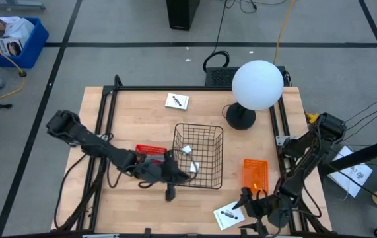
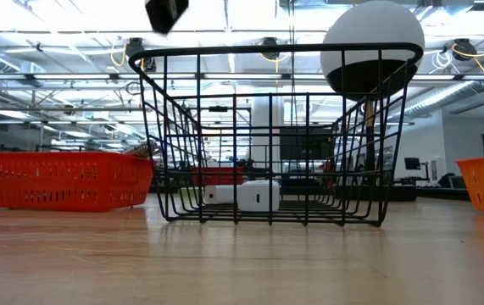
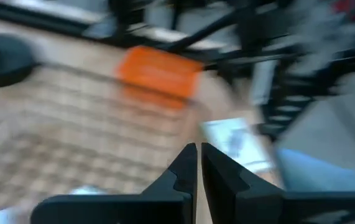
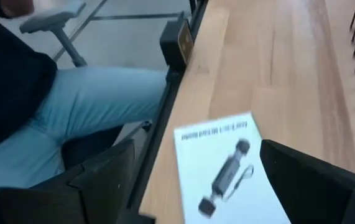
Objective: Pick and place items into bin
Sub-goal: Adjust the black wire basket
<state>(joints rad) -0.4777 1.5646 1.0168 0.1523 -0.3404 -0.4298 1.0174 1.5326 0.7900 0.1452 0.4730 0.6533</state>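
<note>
On the left half of the table [image 1: 142,119], the left gripper [image 1: 170,193] hovers just off the near left corner of the wire basket [image 1: 199,157], its fingers [image 3: 186,167] pressed together with nothing between them. A red tray [image 1: 150,151] lies just behind that arm. Inside the basket rest two small white blocks [image 1: 189,158]; from the low view they sit on its floor, one [image 2: 257,196] in front of the other. Farther back lies a white card [image 1: 177,101] with a black mark. To the right stand a white globe lamp [image 1: 257,84] and an orange tray [image 1: 255,173]. At the near right edge, the right gripper [image 1: 246,201] is spread wide over a second white card [image 4: 229,169], holding nothing, possibly just above it. A person's knee [image 4: 96,99] shows beyond the table edge.
</note>
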